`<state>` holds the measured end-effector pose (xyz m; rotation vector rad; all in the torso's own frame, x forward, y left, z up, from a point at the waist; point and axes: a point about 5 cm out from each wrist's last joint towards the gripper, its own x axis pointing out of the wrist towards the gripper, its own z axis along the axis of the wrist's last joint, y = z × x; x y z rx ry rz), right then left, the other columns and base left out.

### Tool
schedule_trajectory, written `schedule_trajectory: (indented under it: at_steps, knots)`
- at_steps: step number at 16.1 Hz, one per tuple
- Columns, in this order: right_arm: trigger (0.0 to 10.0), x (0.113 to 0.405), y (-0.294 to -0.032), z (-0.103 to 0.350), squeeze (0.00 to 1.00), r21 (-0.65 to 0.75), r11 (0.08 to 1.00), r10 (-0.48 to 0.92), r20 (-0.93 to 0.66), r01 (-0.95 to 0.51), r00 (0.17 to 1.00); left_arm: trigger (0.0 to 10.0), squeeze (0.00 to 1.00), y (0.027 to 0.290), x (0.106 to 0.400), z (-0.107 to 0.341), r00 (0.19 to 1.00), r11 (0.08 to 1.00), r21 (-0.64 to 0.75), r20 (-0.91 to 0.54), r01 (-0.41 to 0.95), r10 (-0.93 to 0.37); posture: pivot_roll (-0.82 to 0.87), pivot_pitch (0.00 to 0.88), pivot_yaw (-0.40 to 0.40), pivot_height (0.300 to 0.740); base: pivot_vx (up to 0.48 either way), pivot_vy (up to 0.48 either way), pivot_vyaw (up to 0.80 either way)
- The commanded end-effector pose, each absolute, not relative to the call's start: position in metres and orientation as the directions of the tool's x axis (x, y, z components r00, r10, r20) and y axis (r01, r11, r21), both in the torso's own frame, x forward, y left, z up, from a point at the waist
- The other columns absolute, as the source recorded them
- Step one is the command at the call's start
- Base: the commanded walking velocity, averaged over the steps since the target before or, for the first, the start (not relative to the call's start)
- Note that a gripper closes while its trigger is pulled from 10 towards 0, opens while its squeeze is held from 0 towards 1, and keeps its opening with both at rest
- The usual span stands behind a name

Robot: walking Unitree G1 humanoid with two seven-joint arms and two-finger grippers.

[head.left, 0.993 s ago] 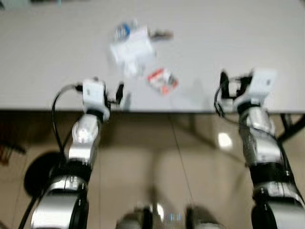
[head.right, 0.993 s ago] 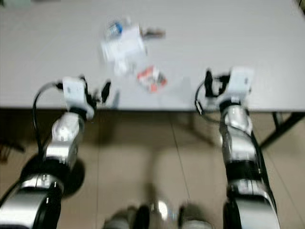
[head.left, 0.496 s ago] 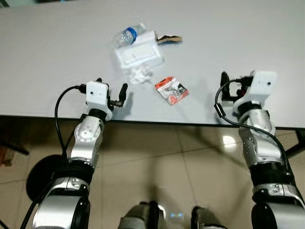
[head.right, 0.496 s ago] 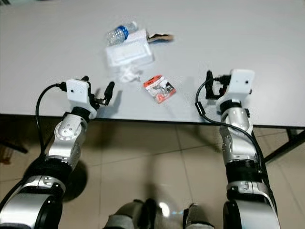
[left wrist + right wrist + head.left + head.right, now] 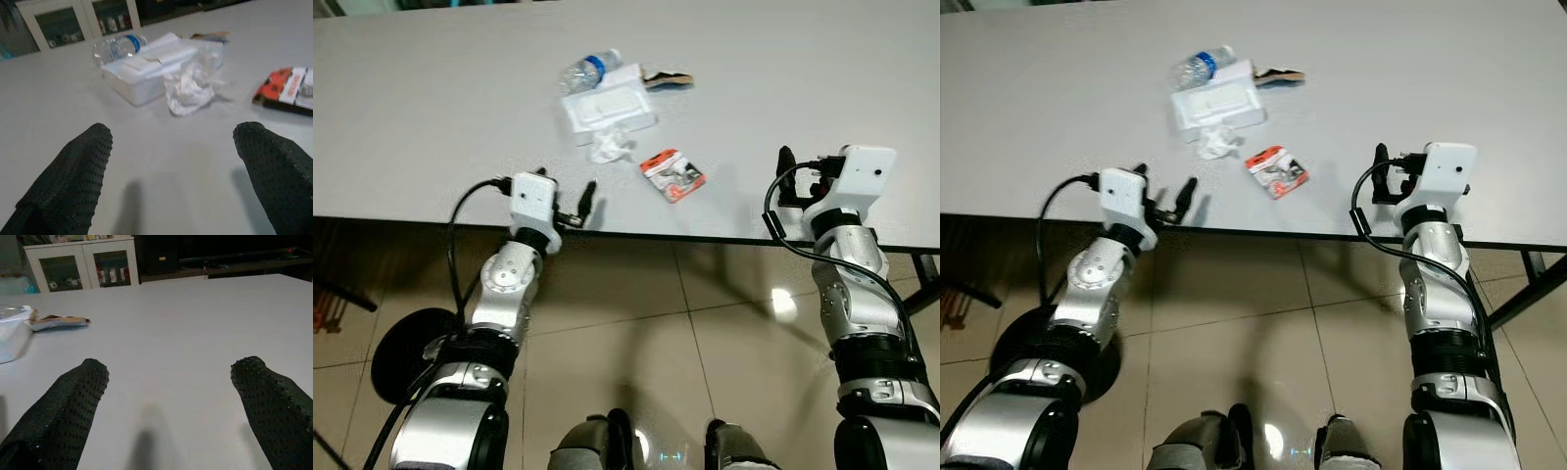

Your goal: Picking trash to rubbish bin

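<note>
Trash lies in a cluster on the grey table (image 5: 431, 108): a clear plastic bottle (image 5: 590, 70) with a blue label, a white foam box (image 5: 607, 106), a crumpled white wad (image 5: 610, 147), a brown wrapper (image 5: 668, 78) and a red packet (image 5: 673, 175). My left gripper (image 5: 566, 186) hovers open over the table's front edge, a short way in front and to the left of the wad (image 5: 190, 90). My right gripper (image 5: 808, 166) is open at the front edge, well to the right of the red packet; its fingers (image 5: 73, 401) hold nothing.
Under the table is a tiled floor with a dark round base (image 5: 401, 352) at the left and a black table leg (image 5: 925, 284) at the right. White cabinets with glass doors (image 5: 80, 264) stand beyond the table's far side.
The blur of a second ago has gone and the whole picture has shifted slightly as the camera moved. Both grippers stay open at the table's front edge; the trash lies as before.
</note>
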<state>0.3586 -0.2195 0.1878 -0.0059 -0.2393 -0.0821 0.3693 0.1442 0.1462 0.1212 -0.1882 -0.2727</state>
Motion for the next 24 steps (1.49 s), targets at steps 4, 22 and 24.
schedule_trajectory:
  at_steps: [4, 22, 24]
  knots:
    - [10.0, 0.355, -0.206, 0.194, 0.00, -0.020, 1.000, -0.008, 0.236, 0.013, 0.972, 10.0, 0.00, 0.134, 0.385, 0.166, 0.943, 0.952, 0.167, 0.171, 0.257, -0.284, 0.01, 0.249, 0.124, 0.740, 0.000, 0.000, 0.00]
    - [10.0, 0.329, -0.178, 0.215, 0.00, -0.046, 0.952, 0.307, 0.121, -0.303, 0.944, 10.0, 0.00, 0.085, 0.407, 0.212, 0.925, 0.916, 0.272, 0.160, 0.295, -0.346, -0.06, 0.265, 0.141, 0.740, 0.000, 0.000, 0.00]
    - [10.0, 0.326, -0.175, 0.215, 0.00, -0.046, 0.948, 0.318, 0.115, -0.314, 0.941, 10.0, 0.00, 0.083, 0.410, 0.215, 0.936, 0.926, 0.253, 0.142, 0.279, -0.321, -0.07, 0.267, 0.140, 0.740, 0.000, 0.000, 0.00]
